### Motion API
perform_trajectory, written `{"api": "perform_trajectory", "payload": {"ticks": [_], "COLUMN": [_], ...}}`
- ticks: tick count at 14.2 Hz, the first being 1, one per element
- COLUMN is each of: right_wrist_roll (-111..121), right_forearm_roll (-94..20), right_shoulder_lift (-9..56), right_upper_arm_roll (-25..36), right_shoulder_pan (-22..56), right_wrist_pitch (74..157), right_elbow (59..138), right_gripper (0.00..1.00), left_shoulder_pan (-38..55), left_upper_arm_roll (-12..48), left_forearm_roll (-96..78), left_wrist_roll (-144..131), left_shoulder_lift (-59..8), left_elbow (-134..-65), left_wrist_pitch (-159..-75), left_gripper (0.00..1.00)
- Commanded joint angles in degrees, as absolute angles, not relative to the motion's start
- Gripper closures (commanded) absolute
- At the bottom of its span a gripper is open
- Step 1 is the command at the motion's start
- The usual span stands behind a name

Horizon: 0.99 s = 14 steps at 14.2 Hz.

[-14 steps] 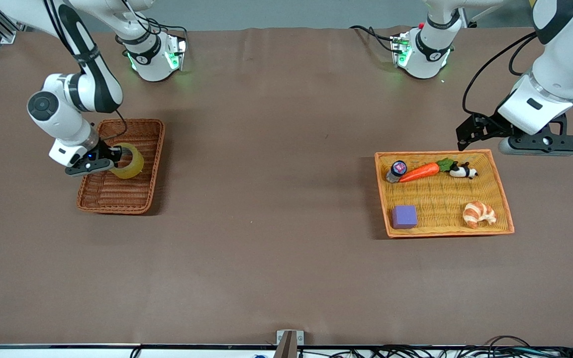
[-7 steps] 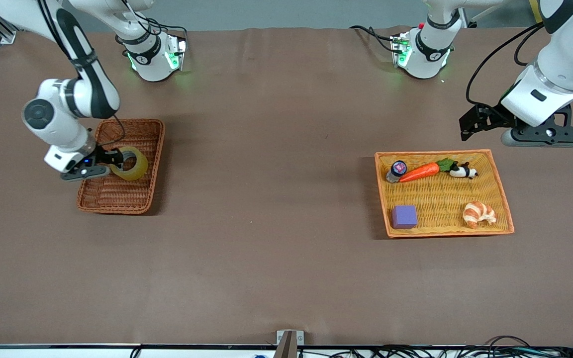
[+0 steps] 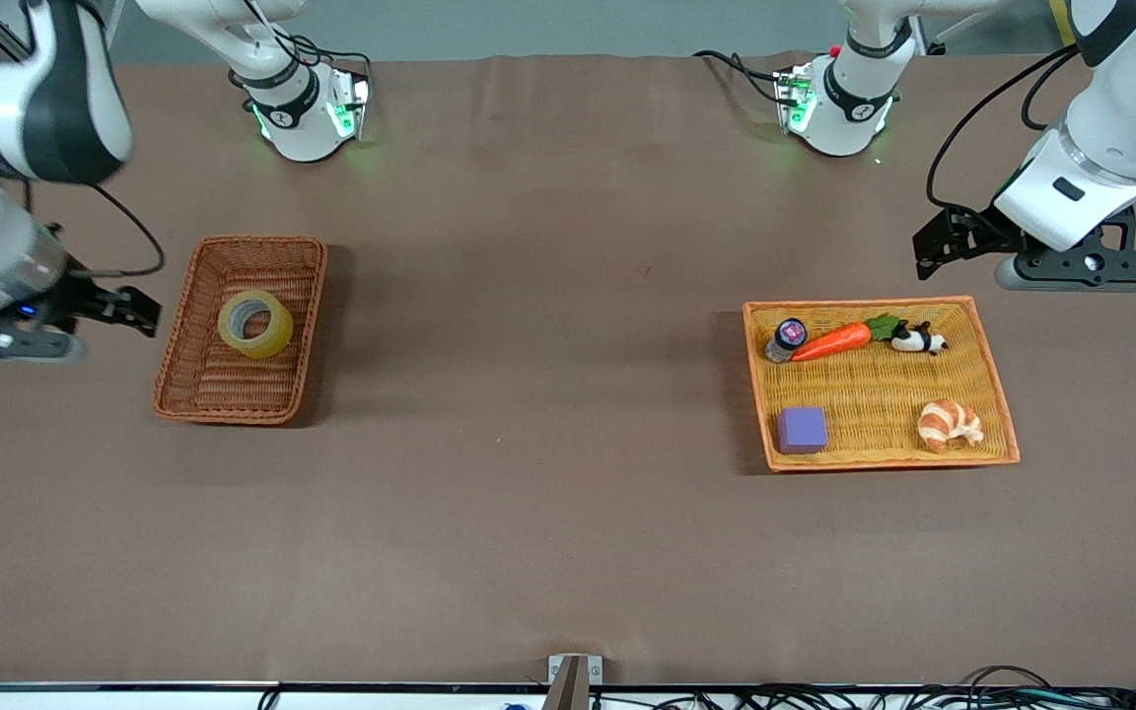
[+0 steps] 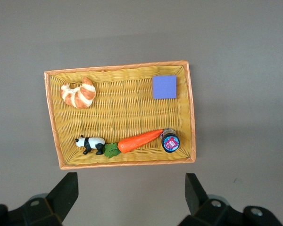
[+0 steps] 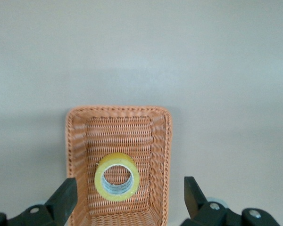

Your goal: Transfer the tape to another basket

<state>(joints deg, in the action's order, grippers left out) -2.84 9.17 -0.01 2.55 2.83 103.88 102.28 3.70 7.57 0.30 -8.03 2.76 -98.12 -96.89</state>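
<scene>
While the tape (image 3: 254, 323) lies flat, hole upward, on the floor of the reddish-brown wicker basket (image 3: 201, 397), no gripper is in contact with it; in the right wrist view the roll (image 5: 117, 176) is seen inside the basket (image 5: 80, 141), with its grey core ringed by yellowish tape. The right gripper (image 3: 124, 308) is held above the bare table just beside the basket, toward the right arm's end of the table, and its fingers (image 5: 63, 197) are seen spread wide apart with nothing between them. The left gripper (image 3: 933, 254) is held over the table near the rim of the orange-yellow tray (image 3: 884, 460) that lies toward the left arm's end, and its fingers (image 4: 66, 192) are likewise spread wide and empty. In that tray a carrot (image 3: 832, 340), a small round container (image 3: 787, 337) and a panda figure (image 3: 917, 339) are lined up along the edge farther from the front camera, the carrot lying between the other two, while a purple block (image 3: 802, 430) and a croissant (image 3: 949, 424) rest nearer to that camera, well apart from each other. The two baskets are set well apart on the brown table (image 3: 548, 414).
</scene>
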Motion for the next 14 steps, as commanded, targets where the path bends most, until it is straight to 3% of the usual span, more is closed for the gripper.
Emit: {"api": "perform_trajectory", "payload": {"ticks": [1, 4, 14], "right_wrist_roll": [-3.9, -5.0, -5.0], "right_forearm_roll": [6.2, 1.1, -1.8], "right_shoulder_lift": [2.0, 1.9, -0.6], "right_upper_arm_roll": [0.2, 0.4, 0.6], "right_shoulder_pan": [0.8, -0.1, 0.1], "right_wrist_pitch": [94.3, 88.1, 89.9], "right_elbow": [89.6, 82.6, 89.1], "right_gripper": [0.0, 0.0, 0.0], "left_shoulder_pan": [3.1, 3.1, 2.9], "left_upper_arm_roll": [7.9, 7.7, 7.5], "left_forearm_roll": [1.2, 1.2, 1.4], "left_wrist_roll": [-7.1, -6.4, -6.2], "left_shoulder_lift": [3.6, 3.7, 3.4], "left_elbow": [-97.1, -96.3, -96.3], "left_wrist_pitch": [-93.7, -92.1, -92.7], "left_gripper": [0.0, 0.0, 0.0]}}
